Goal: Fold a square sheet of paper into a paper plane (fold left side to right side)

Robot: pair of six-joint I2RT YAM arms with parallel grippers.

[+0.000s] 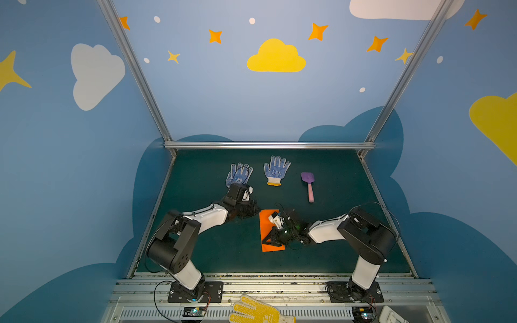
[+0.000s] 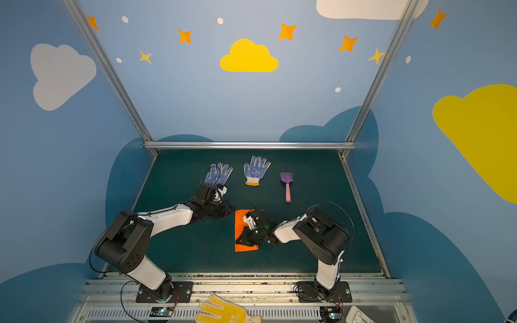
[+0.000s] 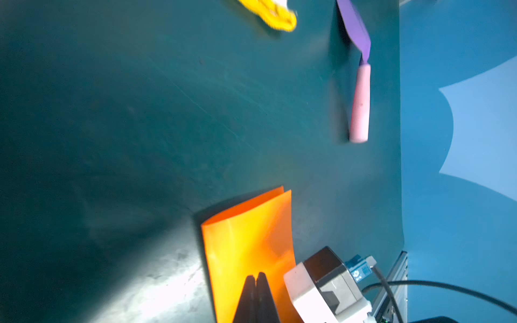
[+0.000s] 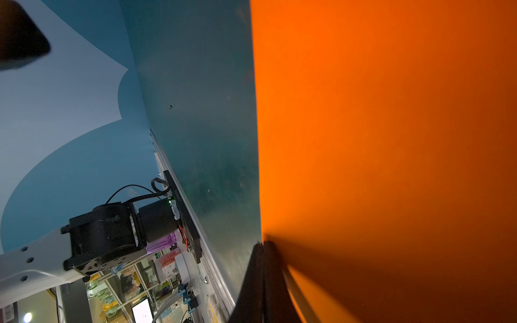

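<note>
We see the square sheet of paper [image 1: 264, 226] halved, clenched left gripper [image 3: 256, 276] at its 11 o'clock, right gripper [image 4: 264, 246] clenched atop; wing folds remain

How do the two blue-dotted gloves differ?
The glove by the left arm is partly hidden behind that arm's wrist, cuff unseen; the glove nearer the shovel shows whole, with a yellow-edged cuff. The first's fingertips stop short of the second's. Both are white with blue dots, fingers toward the back wall.
</note>
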